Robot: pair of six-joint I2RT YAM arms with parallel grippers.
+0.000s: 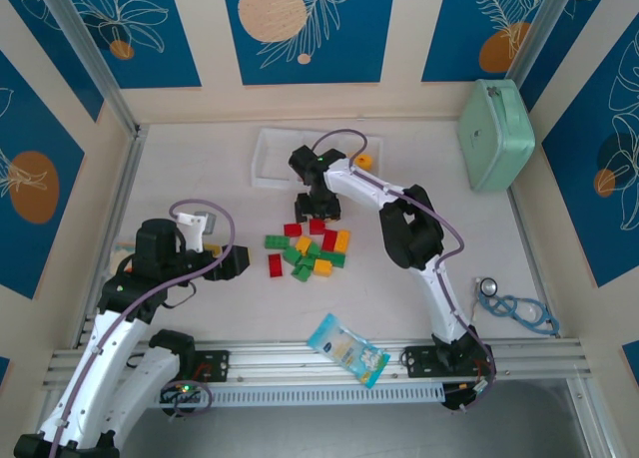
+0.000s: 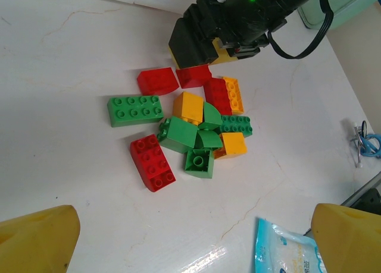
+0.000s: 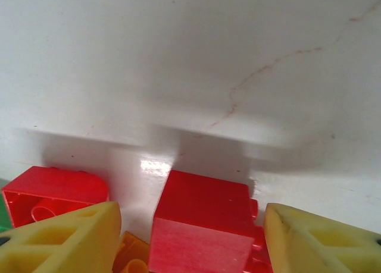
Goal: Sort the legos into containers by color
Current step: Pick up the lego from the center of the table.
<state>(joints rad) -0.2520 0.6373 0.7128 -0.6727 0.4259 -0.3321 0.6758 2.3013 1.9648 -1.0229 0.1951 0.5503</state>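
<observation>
Red, green and yellow-orange legos (image 1: 310,250) lie in a loose pile mid-table. My right gripper (image 1: 319,211) is down at the pile's far edge, straddling a red brick (image 3: 202,219). Its yellow fingers (image 3: 77,237) stand on either side with a gap on each, so it is open. Another red brick (image 3: 53,190) lies just left of it. The white tray (image 1: 275,159) sits behind the pile, with a round orange piece (image 1: 365,162) inside its right end. My left gripper (image 2: 193,240) hovers wide open and empty, near the pile (image 2: 196,124).
A mint-green case (image 1: 496,134) stands at the back right. A blue-and-white snack packet (image 1: 347,349) lies at the near edge between the arm bases. A stethoscope (image 1: 519,308) rests at the right. The right arm's elbow arches over the table right of the pile.
</observation>
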